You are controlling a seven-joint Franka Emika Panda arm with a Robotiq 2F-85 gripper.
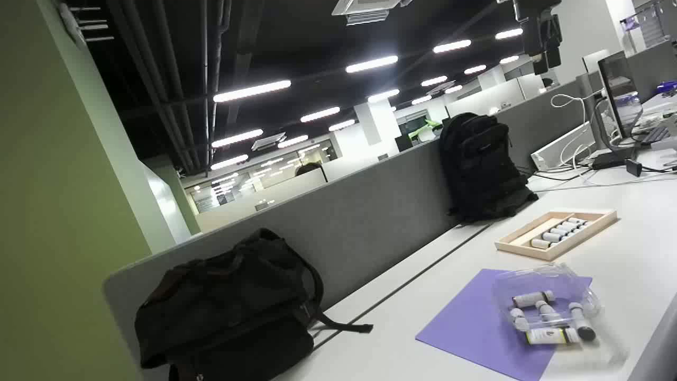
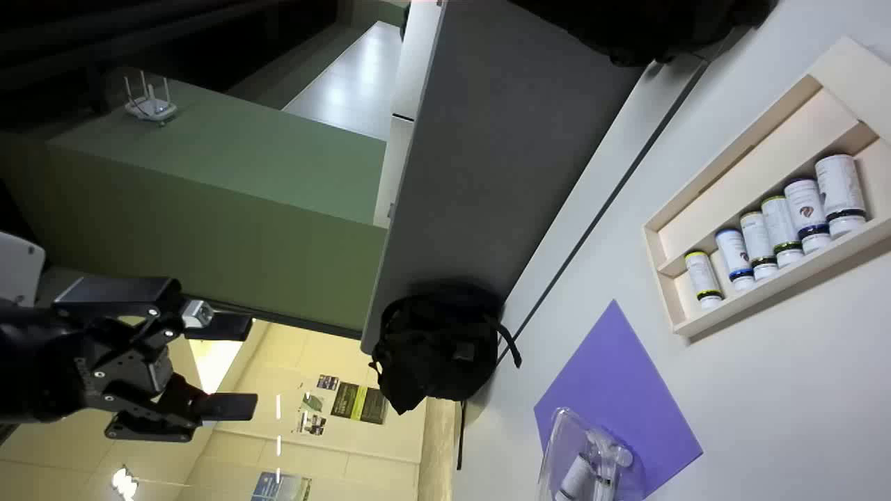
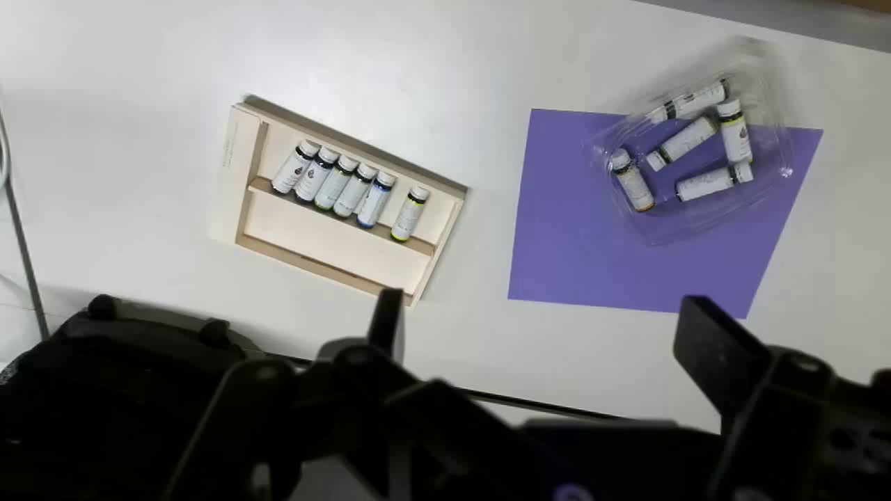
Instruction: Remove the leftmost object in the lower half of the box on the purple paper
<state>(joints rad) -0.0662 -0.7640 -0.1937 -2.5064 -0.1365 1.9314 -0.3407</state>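
Note:
A purple paper (image 3: pixel 571 229) lies flat on a white table. A transparent plastic box (image 3: pixel 668 221) sits partly on it and overhangs one edge. Several small white-labelled bottles lie at mixed angles in the box, one (image 3: pixel 633 182) at its left side in the wrist view. The purple paper (image 1: pixel 465 312) and the box (image 2: pixel 559 435) also show in both exterior views. My gripper (image 3: pixel 543 306) is open and empty, high above the table. It also shows in both exterior views (image 2: pixel 232 367) (image 1: pixel 547 62).
A wooden tray (image 3: pixel 310 263) with two compartments stands beside the paper; several bottles (image 3: pixel 372 200) line one compartment. A black backpack (image 3: pixel 104 410) stands near the tray, another bag (image 1: pixel 227 301) near the paper. A grey partition (image 1: pixel 370 211) runs along the table.

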